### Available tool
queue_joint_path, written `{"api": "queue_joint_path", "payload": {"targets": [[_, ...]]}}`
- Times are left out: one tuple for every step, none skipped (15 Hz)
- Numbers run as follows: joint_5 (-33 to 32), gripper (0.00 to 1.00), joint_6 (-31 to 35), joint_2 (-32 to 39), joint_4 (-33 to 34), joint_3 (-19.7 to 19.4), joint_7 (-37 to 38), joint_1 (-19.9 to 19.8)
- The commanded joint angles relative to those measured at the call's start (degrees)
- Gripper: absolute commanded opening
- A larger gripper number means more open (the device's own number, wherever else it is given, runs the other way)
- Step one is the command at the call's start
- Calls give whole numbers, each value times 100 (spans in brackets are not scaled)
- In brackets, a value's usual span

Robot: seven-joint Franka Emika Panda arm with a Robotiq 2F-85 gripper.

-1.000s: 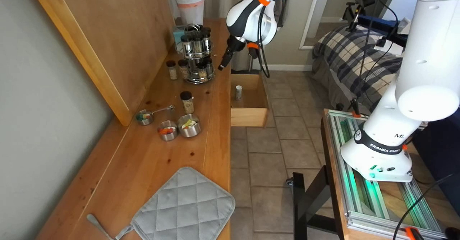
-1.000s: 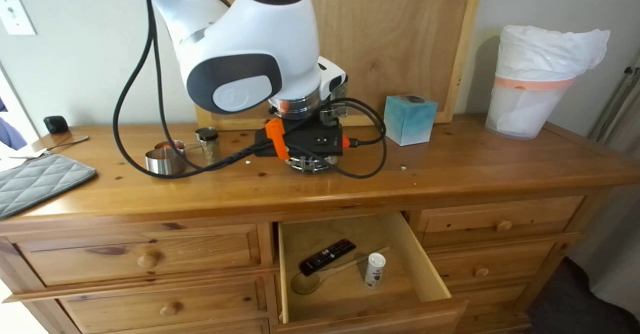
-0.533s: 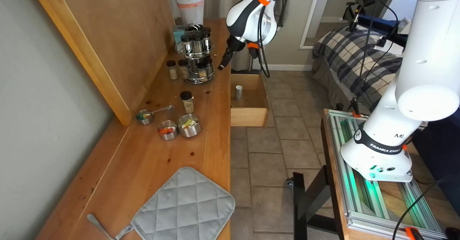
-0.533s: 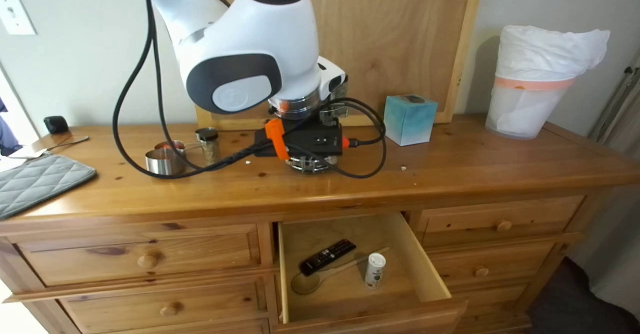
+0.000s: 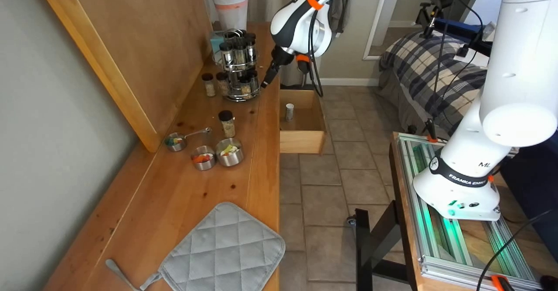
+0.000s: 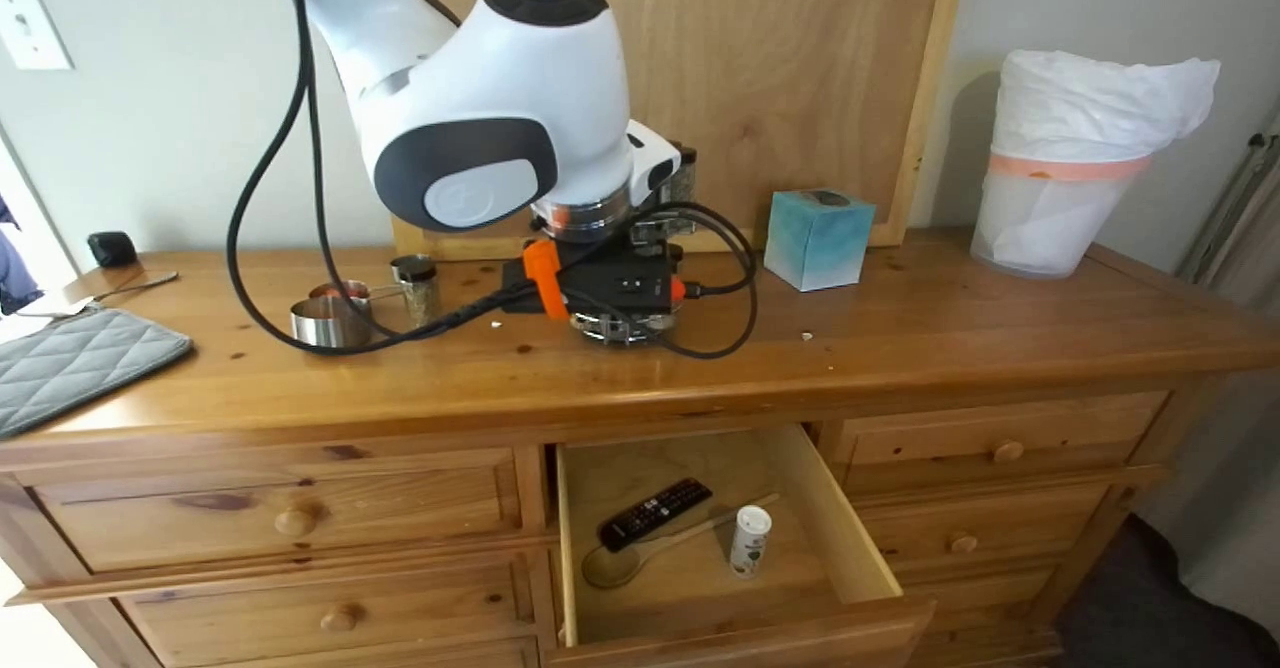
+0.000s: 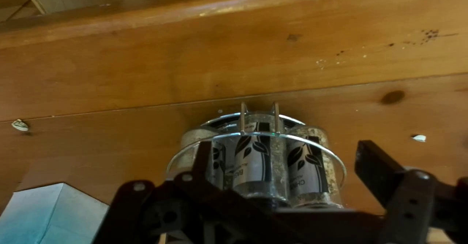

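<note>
Glass spice jars [image 7: 260, 160] with silver-and-black leaf labels faced your black two-fingered claw [image 7: 283, 152].
It gaped wide and clasped nothing, with the jars showing in its gap, low in the centre of your wrist view. You had their round two-tier chrome wire rack [image 5: 239, 99] upper left of centre in an exterior view, your claw just beside it. A blue-and-white box [image 7: 47, 214] filled your wrist view's lower-left corner.
</note>
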Motion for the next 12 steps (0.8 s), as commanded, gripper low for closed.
{"api": "queue_joint_path", "payload": {"targets": [[383, 100, 70, 249, 359, 231, -96, -141], [480, 100, 93, 281, 424, 285, -135, -175], [551, 100, 82, 320, 493, 312, -124, -194], [588, 100, 99, 355, 539, 329, -113, -206], [624, 100, 112, 391, 591, 347, -126, -219], [664, 100, 116, 419, 629, 361, -133, -233], [689, 97, 119, 453, 672, 372, -136, -250], [692, 93, 118, 481, 703, 375, -126, -261], [683, 88, 118, 510, 730, 376, -126, -271], [694, 78, 122, 541, 765, 395, -146, -294], [708, 68, 117, 572, 802, 421, -165, -320], [727, 67, 120, 604, 839, 458, -199, -352]]}}
